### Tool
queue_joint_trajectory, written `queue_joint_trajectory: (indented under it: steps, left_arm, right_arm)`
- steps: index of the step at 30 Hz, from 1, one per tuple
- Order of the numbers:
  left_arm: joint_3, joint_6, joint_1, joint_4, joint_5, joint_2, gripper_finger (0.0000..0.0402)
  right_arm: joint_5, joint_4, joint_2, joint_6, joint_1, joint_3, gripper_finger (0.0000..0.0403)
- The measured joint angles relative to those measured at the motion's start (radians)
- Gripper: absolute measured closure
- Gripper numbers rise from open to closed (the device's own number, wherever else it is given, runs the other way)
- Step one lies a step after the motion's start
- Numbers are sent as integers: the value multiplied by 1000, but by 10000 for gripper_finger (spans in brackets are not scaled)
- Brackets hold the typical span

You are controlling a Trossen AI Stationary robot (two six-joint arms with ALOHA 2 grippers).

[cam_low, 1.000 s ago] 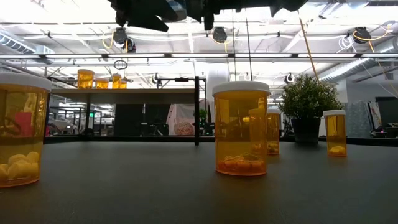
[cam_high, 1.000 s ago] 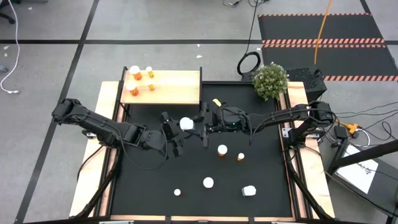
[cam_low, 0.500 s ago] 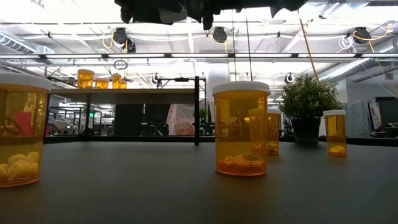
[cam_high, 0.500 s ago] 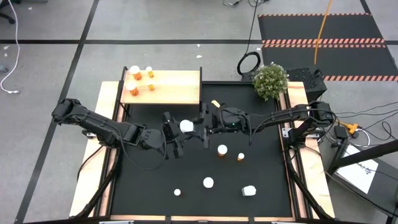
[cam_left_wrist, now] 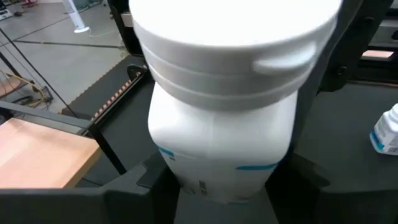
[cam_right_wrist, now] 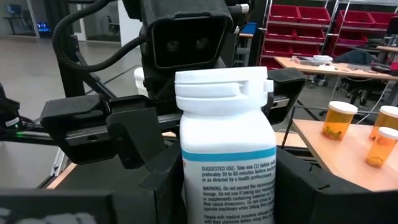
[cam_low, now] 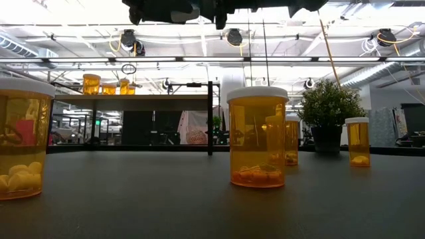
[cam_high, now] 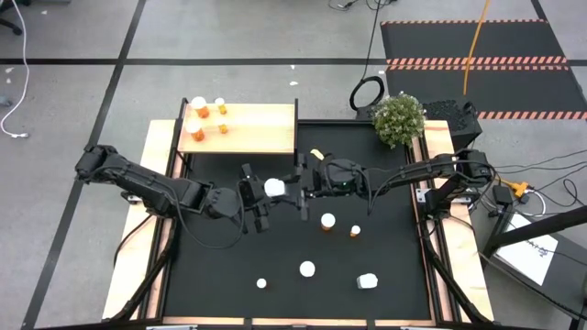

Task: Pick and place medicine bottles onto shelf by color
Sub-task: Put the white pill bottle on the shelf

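A white medicine bottle [cam_high: 273, 187] with a white cap and a bluish label is held upright in the air over the black mat, between my two grippers. My left gripper [cam_high: 263, 195] comes at it from the table's left and is shut on it. My right gripper [cam_high: 292, 189] comes from the right and is also shut on it. The bottle fills the left wrist view [cam_left_wrist: 224, 112] and stands in the middle of the right wrist view [cam_right_wrist: 227, 143]. The light-wood shelf [cam_high: 257, 128] stands at the far left with several orange bottles [cam_high: 199, 107] on its top. My left gripper pinches the white bottle's body [cam_left_wrist: 180, 168] between its two fingers, below the cap. The fingers lie level and come from the table's left. The bottle stands upright, clear of the mat. My right gripper pinches the bottle's lower body [cam_right_wrist: 199, 199] between its two fingers, one on each side. The fingers lie level and come from the table's right. The bottle stands upright with its cap [cam_right_wrist: 221, 87] above the fingers.
Orange bottles [cam_high: 327, 221] [cam_high: 355, 231] and white-capped ones [cam_high: 306, 269] [cam_high: 261, 284] stand on the mat nearer the front, with another white bottle [cam_high: 368, 280]. A potted plant [cam_high: 399, 119] stands at the far right corner. In the low view, orange bottles [cam_low: 257, 136] stand close.
The white bottle and the two grippers around it have drifted a little toward the table's near edge. The bottle has stayed upright and clear of the mat.
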Motion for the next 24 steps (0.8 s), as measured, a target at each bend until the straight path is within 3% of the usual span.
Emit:
queue_joint_trajectory:
  steps: [16,21,24]
  left_arm:
    - [1,-55,-2,-277,101,-72,222]
    - [1,-47,0,-331,104,-72,226]
    - [1,-33,0,-343,134,-72,224]
  right_arm:
    - [5,-64,0,36,5,4,127]
    - [35,-293,0,14,32,109,126]
    - [87,-343,0,-29,47,151,126]
